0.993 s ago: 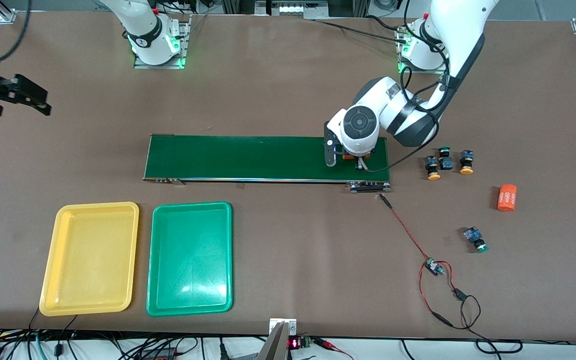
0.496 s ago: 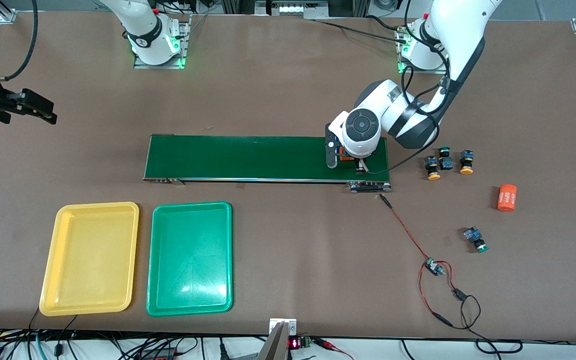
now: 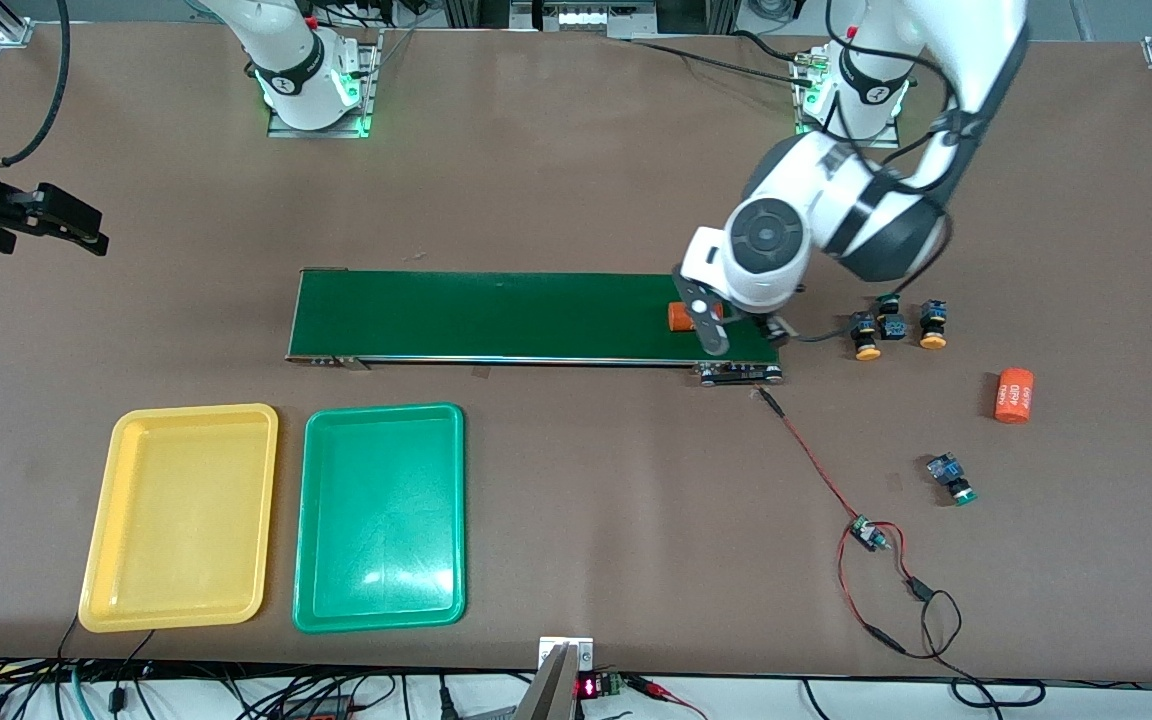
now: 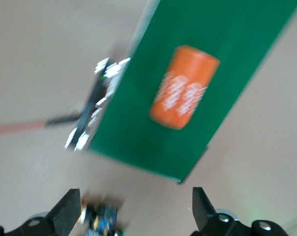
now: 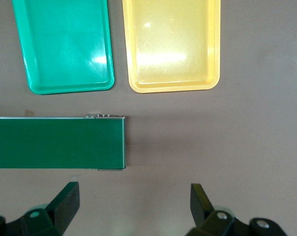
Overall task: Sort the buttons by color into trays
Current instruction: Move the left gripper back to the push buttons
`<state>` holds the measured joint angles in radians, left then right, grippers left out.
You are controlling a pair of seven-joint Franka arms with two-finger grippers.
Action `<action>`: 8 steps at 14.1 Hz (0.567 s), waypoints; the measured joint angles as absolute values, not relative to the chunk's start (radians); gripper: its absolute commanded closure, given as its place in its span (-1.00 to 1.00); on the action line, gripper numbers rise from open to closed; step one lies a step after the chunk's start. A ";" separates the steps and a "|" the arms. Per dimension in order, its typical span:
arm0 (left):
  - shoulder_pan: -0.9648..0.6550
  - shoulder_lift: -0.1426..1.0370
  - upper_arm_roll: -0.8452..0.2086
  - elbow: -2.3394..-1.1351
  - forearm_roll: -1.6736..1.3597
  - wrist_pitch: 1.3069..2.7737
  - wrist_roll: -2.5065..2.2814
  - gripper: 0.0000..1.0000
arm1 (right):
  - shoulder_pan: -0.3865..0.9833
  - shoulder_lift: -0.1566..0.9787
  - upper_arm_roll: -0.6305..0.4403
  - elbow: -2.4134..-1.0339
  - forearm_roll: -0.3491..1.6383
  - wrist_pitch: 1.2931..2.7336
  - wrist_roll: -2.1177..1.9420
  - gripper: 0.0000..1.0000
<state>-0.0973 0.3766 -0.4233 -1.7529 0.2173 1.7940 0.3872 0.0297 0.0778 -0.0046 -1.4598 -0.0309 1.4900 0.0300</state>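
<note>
- Left gripper (image 3: 736, 335) hangs over the left arm's end of the belt (image 3: 496, 315), with its fingers (image 4: 67, 214) spread wide and holding nothing.
- Right below it an orange can (image 3: 681, 316) lies on its side on the belt. It looks like it was put there so the belt can carry it along.
- Buttons are what the job is about, and none of them is in a tray yet.
- Three buttons sit close together on the table just past the belt's end: one with a yellow cap (image 3: 865, 336), one with a green cap (image 3: 888, 315) and one more with a yellow cap (image 3: 932, 324).
- A fourth button with a green cap (image 3: 952, 478) lies alone, nearer the front camera.
- Another orange can (image 3: 1014, 396) lies on the table between those buttons, toward the table's edge.
- Near the lone button is a little board on red and black wires (image 3: 868, 535).
- Yellow tray (image 3: 181, 515) and green tray (image 3: 379, 515) sit side by side with nothing in them, near the right arm's end, so that arm can reach them, I think.
- Right gripper (image 3: 51, 225) waits in the air with its fingers (image 5: 65, 201) spread too, looking down at the belt's other end.
</note>
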 measured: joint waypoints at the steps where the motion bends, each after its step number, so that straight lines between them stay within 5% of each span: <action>1: -0.066 0.375 -0.420 -1.731 0.217 1.779 0.307 -1.00 | 0.030 0.078 -0.005 -1.460 -0.031 1.490 0.031 -1.00; 8: 0.131 0.419 -0.407 -1.623 0.217 1.762 -0.194 -1.00 | 0.065 0.082 0.012 -1.460 -0.106 1.478 0.022 -1.00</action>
<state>0.1305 0.4188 -0.4072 -1.6232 0.2173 1.7622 -0.1935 0.0650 0.0816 0.0124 -1.4604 -0.1058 1.4783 0.0217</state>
